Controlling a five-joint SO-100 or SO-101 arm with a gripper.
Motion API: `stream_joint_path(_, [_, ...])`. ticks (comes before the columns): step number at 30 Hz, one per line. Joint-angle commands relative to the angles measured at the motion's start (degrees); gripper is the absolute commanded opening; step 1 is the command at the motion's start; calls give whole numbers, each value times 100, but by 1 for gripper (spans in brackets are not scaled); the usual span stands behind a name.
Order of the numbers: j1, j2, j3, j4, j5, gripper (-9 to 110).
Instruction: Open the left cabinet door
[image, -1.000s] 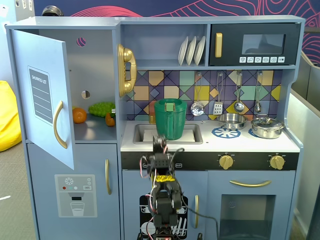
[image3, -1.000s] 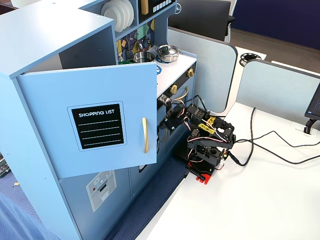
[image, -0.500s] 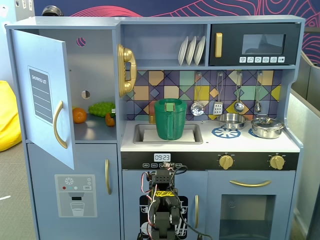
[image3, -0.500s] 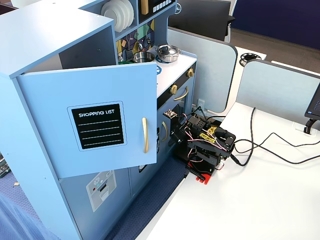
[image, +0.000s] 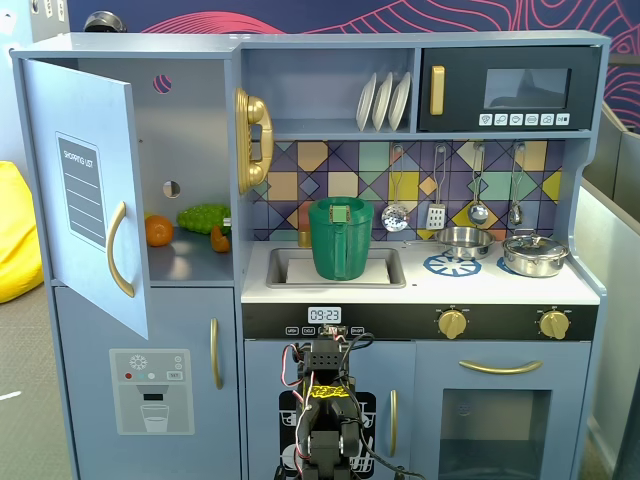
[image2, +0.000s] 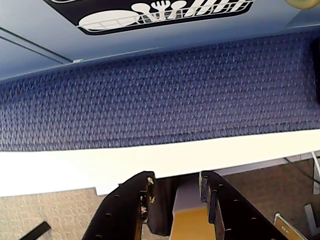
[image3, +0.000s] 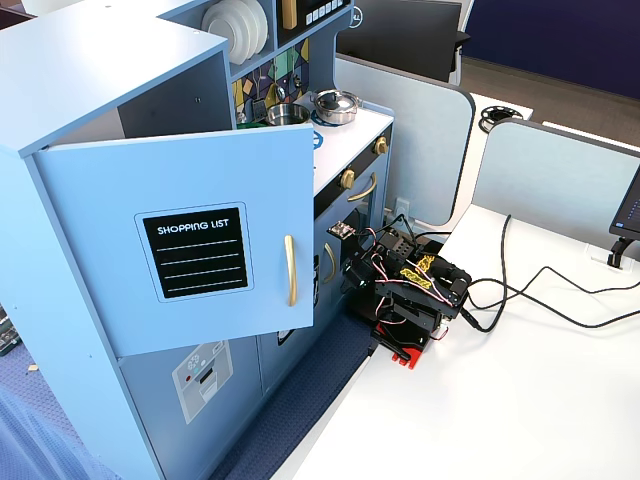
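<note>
Fingers (image2: 145, 192) of your gripper (image2: 175, 192) stand a little apart in the wrist view, with nothing between them; beyond the tips you see a white table edge (image2: 150, 160), blue carpet (image2: 165, 95) and the dishwasher picture (image2: 160, 12) on the small door.

In a fixed view from the front, the left cabinet door (image: 85, 190) is swung wide open toward you, its gold handle (image: 117, 250) facing out, fruit (image: 200, 220) on the shelf behind. Your arm (image: 325, 410) sits folded low at the near edge, before the dishwasher door.

In a fixed view from the side, the door (image3: 190, 250) hangs out past the cabinet front; your arm (image3: 410, 295) rests folded at the bench's left edge, well apart from its handle (image3: 290, 270).
</note>
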Motion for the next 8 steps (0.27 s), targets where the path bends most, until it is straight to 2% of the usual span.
stream_joint_path(1, [88, -9, -26, 1107, -70, 0])
stream_joint_path(8, [88, -9, -26, 1107, -44, 0])
